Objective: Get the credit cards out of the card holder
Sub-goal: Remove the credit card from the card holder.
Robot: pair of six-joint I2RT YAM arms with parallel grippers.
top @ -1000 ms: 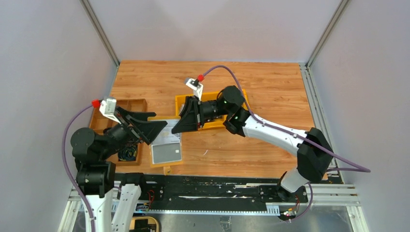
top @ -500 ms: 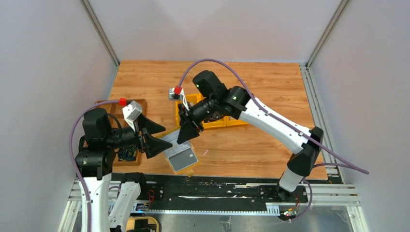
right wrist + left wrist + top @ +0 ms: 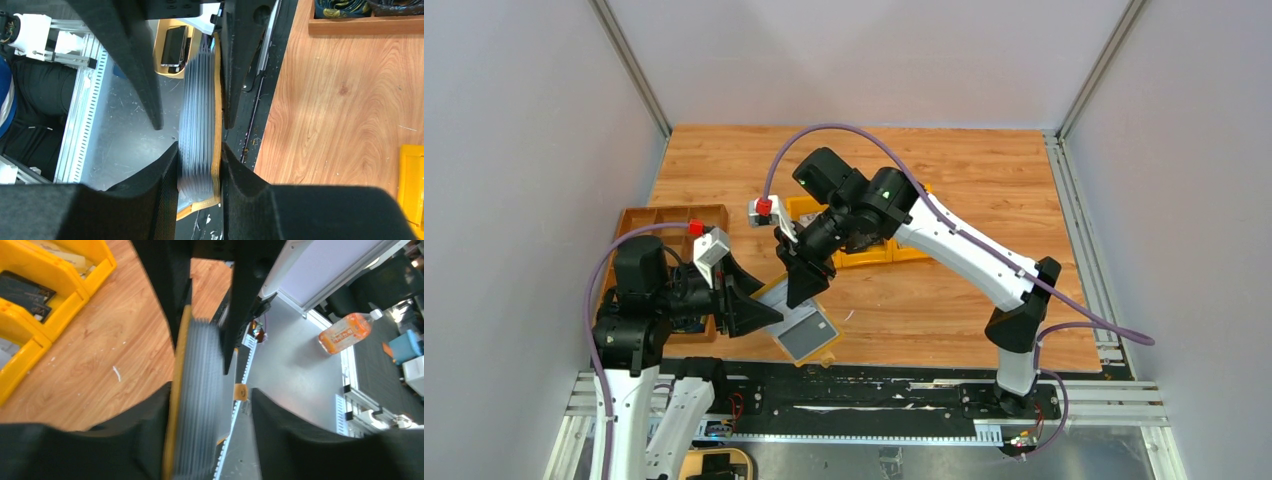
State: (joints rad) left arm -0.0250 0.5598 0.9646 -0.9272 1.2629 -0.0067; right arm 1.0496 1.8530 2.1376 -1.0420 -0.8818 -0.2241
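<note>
Judging from how things lay, we put the task at an early stage: the card holder [image 3: 804,330] was open and held in the air at the near edge of the table [image 3: 944,180], between the two arms, with its grey lining turned upward. We saw no card lying loose anywhere. The opening looked done, and drawing out the cards was all left to do, as far as we could tell. We counted one card holder. How many cards sat in it we could not say, because the wrist views showed it edge on. There we saw only a stack of grey ribbed layers against the mustard cover, and could not tell pockets from cards. The right gripper [image 3: 199,145] was clamped on that stack, both fingers pressed against it. The left gripper [image 3: 210,391] stood around the other end, one finger at the mustard edge and the other apart from the grey side, so we took it as not gripping. That made two grippers, one of them grasping. Further out we counted one brown compartment tray [image 3: 664,215] at the left. Of the yellow bins [image 3: 75,295], at least three compartments showed, one holding dark flat pieces we could not identify. One orange bottle [image 3: 347,331] stood on the grey surface beyond the wooden table top.
</note>
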